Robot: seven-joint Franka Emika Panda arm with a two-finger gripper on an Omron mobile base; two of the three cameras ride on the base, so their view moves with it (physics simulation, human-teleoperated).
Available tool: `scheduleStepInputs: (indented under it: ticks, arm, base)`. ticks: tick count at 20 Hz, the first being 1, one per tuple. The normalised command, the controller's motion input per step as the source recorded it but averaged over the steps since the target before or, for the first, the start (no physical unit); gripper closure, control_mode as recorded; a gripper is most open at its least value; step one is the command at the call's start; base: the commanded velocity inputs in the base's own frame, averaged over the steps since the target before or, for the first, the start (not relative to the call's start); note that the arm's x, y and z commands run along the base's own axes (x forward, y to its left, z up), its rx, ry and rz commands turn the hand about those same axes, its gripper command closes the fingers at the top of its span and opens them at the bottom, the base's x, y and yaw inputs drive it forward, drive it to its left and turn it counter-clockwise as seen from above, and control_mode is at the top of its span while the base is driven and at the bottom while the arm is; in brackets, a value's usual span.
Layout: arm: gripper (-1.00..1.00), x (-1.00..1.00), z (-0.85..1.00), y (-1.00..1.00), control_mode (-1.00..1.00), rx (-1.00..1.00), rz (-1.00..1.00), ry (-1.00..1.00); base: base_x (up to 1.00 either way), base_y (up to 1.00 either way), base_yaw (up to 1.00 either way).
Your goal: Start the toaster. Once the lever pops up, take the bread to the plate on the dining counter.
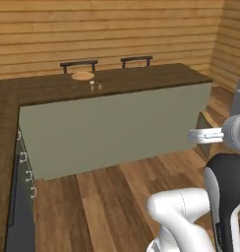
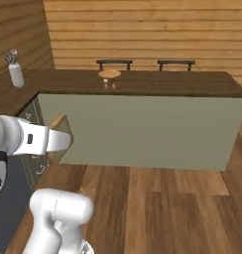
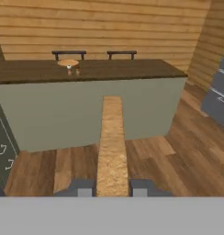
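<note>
Midair above the wood plank floor (image 3: 178, 147): gripper (image 3: 112, 187) clamped on the bread (image 3: 112, 142), fingertips (image 3: 85, 188) pressed to both flat faces of the slice. Seen edge-on from the hand view, crust running as a narrow tan strip straight away from the fingers, long axis aimed at the pale front of the dining counter (image 3: 132, 69). Seen from the right base view as a tilted tan slice (image 2: 60, 131) jutting beyond the white hand, well short of the counter front; from the left base view, a sliver of it (image 1: 206, 123) past the wrist. Held upright on its edge, not flat.

Resting near the far edge of the dining counter, toward its left end: the plate (image 1: 83, 76), round and tan, bare on top. Just beside it, nearer the front edge, two small shakers (image 1: 95, 86). Behind the far edge, two dark chair backs (image 1: 78, 64). On the left wing of the countertop, a white vase of flowers (image 2: 15, 69) standing upright.
</note>
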Motion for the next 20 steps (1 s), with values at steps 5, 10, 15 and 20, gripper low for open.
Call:
scheduleStepInputs:
  ticks: [5, 10, 15, 20]
  arm:
    - [1.00, 0.00, 0.00, 0.00, 1.00, 0.00, 0.00, 0.00]
    - [1.00, 0.00, 0.00, 0.00, 1.00, 0.00, 0.00, 0.00]
    - [1.00, 0.00, 0.00, 0.00, 1.00, 0.00, 0.00, 0.00]
    - [1.00, 0.00, 0.00, 0.00, 1.00, 0.00, 0.00, 0.00]
  base:
    - [0.97, -0.15, 0.42]
    - [0.98, -0.22, 0.40]
    - [0.87, -0.41, 0.30]
    - [0.37, -0.47, 0.05]
